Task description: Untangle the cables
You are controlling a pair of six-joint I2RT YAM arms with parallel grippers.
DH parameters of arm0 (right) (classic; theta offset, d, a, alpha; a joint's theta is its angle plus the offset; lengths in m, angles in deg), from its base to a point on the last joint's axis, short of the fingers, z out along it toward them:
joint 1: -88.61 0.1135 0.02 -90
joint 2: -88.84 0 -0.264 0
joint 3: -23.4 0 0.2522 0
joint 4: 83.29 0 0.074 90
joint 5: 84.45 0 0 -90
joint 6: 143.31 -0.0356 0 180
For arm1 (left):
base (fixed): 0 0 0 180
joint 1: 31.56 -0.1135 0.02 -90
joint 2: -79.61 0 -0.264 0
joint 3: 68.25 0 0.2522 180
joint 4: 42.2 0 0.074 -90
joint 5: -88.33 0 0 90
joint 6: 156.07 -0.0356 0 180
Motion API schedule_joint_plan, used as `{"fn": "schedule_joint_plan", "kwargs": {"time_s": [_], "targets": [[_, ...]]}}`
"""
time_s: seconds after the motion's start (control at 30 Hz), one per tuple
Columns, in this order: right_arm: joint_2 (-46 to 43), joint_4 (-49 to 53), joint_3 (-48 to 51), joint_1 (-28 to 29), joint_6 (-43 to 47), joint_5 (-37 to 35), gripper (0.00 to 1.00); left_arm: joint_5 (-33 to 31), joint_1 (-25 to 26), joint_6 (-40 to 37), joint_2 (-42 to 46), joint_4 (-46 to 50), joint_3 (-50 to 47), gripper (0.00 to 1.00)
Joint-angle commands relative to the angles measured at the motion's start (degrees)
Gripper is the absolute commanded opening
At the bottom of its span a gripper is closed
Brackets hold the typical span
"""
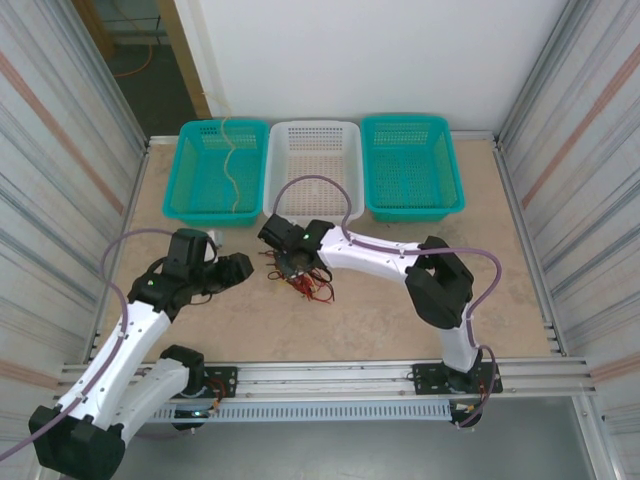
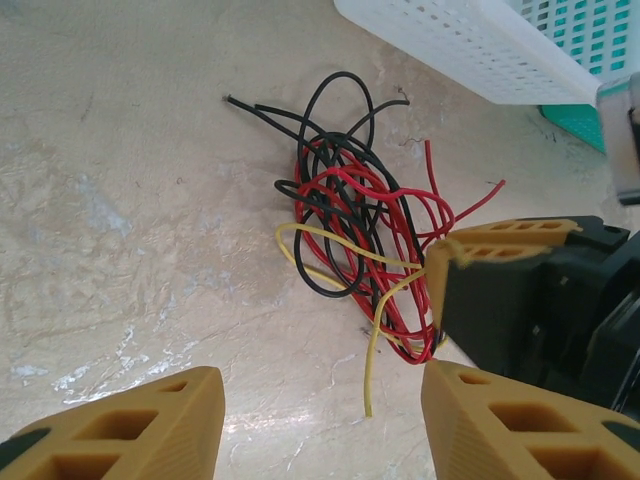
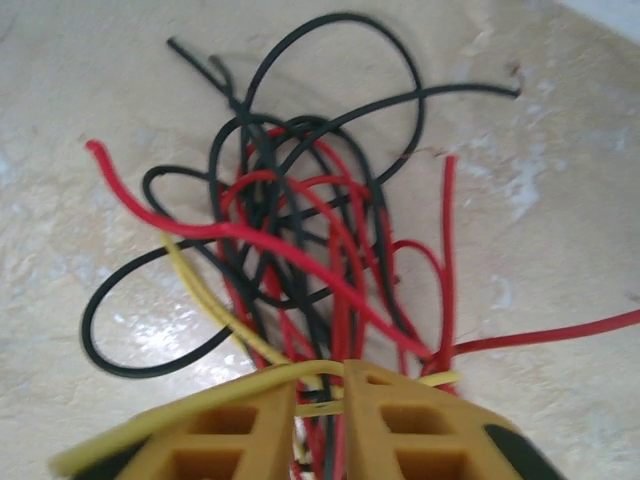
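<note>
The cables lie in a tangle of red, black and yellow loops on the table in front of the white basket. My right gripper is down on the tangle's near side, jaws almost together, with a yellow cable in the narrow gap. In the left wrist view the cables spread ahead, and the right gripper sits at their right edge. My left gripper stands open just left of the tangle; a loose yellow end points into its gap without touching either finger.
Three baskets line the back of the table: teal, white, teal. A pale yellow cable lies in the left teal basket. The white basket's corner is close behind the tangle. Metal walls close both sides.
</note>
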Motion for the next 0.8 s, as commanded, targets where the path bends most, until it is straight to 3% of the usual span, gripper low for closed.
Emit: {"fn": "schedule_joint_plan", "kwargs": {"time_s": [0.0, 0.13, 0.37, 0.77], "targets": [[-4.21, 2.04, -0.28, 0.28, 0.55, -2.26, 0.12, 1.65, 0.78, 0.55, 0.09, -1.53, 0.79, 0.54], [-10.67, 1.04, 1.95, 1.19, 1.03, -3.53, 0.0, 4.16, 3.55, 0.75, -0.02, -5.81, 0.19, 0.54], [-22.52, -5.8, 7.19, 1.68, 0.08, -1.49, 0.0, 3.05, 11.91, 0.58, -3.55, -12.31, 1.77, 0.56], [-27.32, -8.91, 8.21, 1.66, -1.95, 1.64, 0.0, 6.81, 14.19, -0.71, -8.07, -18.92, 2.94, 0.6]]}}
